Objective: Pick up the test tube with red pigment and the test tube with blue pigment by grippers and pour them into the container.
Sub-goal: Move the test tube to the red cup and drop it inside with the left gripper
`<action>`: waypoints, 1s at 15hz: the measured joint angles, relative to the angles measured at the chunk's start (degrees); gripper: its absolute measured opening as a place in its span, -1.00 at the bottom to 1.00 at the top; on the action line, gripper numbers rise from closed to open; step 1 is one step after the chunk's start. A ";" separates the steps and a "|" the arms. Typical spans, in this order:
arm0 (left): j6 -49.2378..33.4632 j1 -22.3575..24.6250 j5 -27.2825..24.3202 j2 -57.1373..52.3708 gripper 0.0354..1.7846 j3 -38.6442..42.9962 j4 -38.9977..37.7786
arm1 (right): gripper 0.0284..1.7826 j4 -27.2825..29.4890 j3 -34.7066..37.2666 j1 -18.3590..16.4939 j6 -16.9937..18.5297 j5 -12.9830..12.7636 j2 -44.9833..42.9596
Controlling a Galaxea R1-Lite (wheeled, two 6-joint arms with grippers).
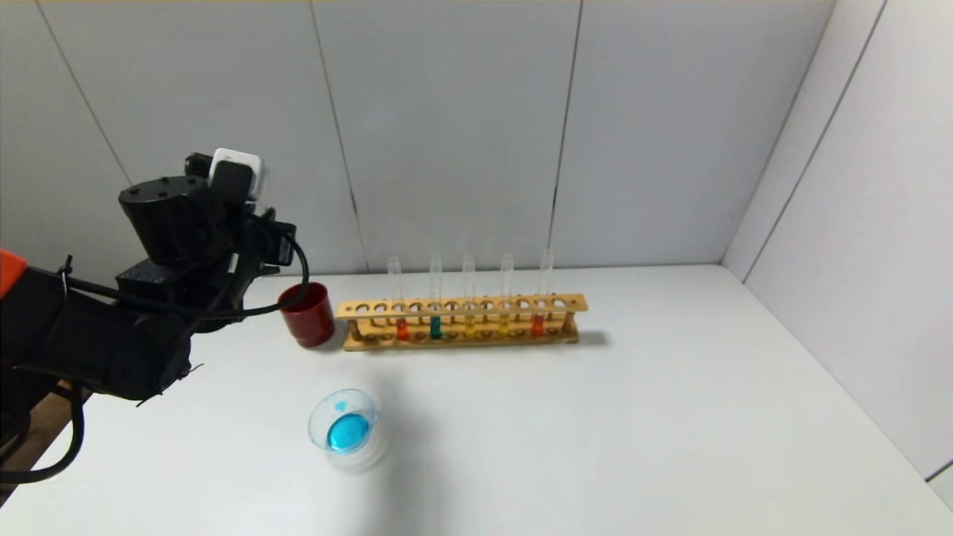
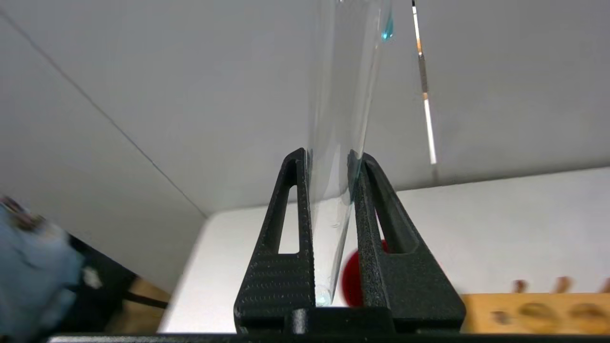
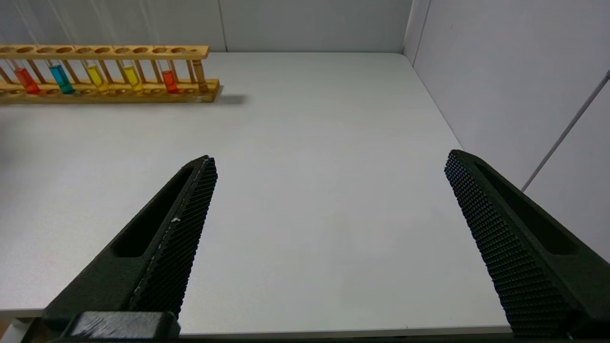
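Observation:
My left gripper (image 2: 329,157) is shut on the test tube with blue pigment (image 2: 343,95), held up at the table's left rear near the dark red cup. The tube looks nearly empty, with one blue drop (image 2: 387,32) near its far end. The container (image 1: 344,428), a clear glass dish, sits on the front left of the table with blue liquid in it. Two tubes with red-orange liquid (image 1: 402,327) (image 1: 537,324) stand in the wooden rack (image 1: 461,307). My right gripper (image 3: 329,159) is open and empty over the table's right front.
The dark red cup (image 1: 307,314) stands just left of the rack. The rack also holds a dark teal tube (image 1: 435,326) and two yellow tubes (image 1: 470,326). Grey walls close the table's back and right side.

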 joint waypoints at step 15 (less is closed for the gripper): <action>-15.52 2.45 -5.46 8.52 -0.69 -2.82 -0.17 | 0.96 0.00 0.00 -0.02 -0.02 0.01 0.00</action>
